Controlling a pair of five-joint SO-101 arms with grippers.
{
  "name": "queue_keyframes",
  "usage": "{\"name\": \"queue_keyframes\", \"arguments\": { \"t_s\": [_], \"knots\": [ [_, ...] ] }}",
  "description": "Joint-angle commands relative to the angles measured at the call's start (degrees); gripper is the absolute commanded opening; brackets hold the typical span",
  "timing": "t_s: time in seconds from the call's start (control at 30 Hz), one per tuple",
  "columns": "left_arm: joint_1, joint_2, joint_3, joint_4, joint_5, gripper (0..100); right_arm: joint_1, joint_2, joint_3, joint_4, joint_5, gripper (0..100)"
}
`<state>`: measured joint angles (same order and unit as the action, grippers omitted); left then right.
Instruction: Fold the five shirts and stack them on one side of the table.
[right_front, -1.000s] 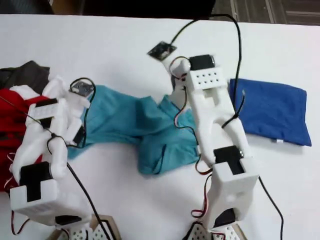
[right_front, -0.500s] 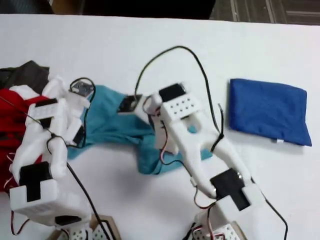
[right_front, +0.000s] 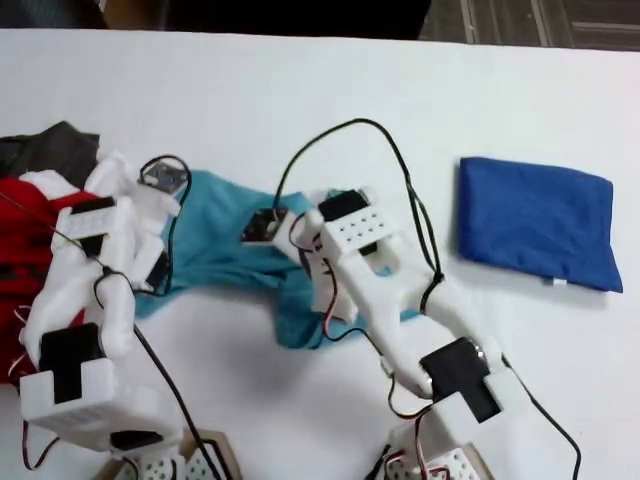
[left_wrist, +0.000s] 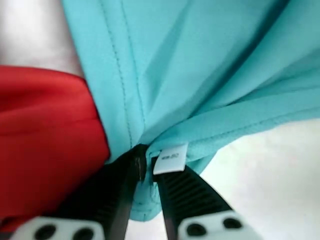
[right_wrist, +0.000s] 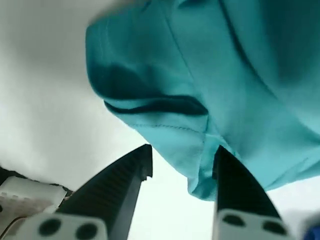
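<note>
A teal shirt lies crumpled across the middle of the white table. My left gripper is shut on the teal shirt's hem by a small white tag, at the shirt's left end. My right gripper is open, its black fingers either side of a hanging fold of the teal shirt. In the high view it sits over the shirt's right part. A folded blue shirt rests at the right.
A red shirt and a dark grey one are piled at the table's left edge, partly under the left arm; the red shirt lies right beside the left gripper. Black cables loop over the right arm.
The right arm has swung left, from beside the blue shirt to over the teal shirt. The left arm has not moved.
</note>
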<state>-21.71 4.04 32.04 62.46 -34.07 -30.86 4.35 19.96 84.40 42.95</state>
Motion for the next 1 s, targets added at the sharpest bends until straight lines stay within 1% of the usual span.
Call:
{"name": "queue_keyframes", "arguments": {
  "t_s": [0.0,0.1,0.2,0.33,0.4,0.47,0.6,0.67,0.8,0.97],
  "knots": [
    [-0.1,-0.3,-0.1,-0.8,0.4,3,-0.6,-1.8,-0.3,-1.2,-0.7,21.1],
    [-0.1,-0.3,-0.1,-0.8,0.4,3,-1.4,1.5,-0.4,-1.2,-0.9,21.1],
    [-0.1,-0.3,-0.1,-0.8,0.4,3,-3.7,3.5,-0.4,-1.2,-0.9,20.8],
    [-0.1,-0.3,-0.1,-0.8,0.4,3,-7.1,3.6,-0.5,-1.2,-2.6,20.8],
    [-0.1,-0.3,-0.1,-0.8,0.4,3,-7.5,4.1,-0.5,-1.3,-2.7,20.8],
    [-0.1,-0.3,-0.1,-0.8,0.4,3,-7.4,4.1,-0.4,-2.3,-2.9,20.6],
    [-0.1,-0.3,-0.1,-0.8,0.4,3,-5.1,4.2,-0.4,-3.6,-2.6,14.1],
    [-0.1,-0.3,-0.1,-0.8,0.4,3,-3.6,4.2,-0.4,-3.4,-2.5,12.8],
    [-0.1,-0.3,-0.1,-0.8,0.4,3,-1.4,4.2,-0.1,-3.2,-2.6,15.7],
    [-0.1,-0.3,-0.1,-0.8,0.4,3,-2.6,4.2,-0.1,-3.2,-2.9,18.3]
  ]
}}
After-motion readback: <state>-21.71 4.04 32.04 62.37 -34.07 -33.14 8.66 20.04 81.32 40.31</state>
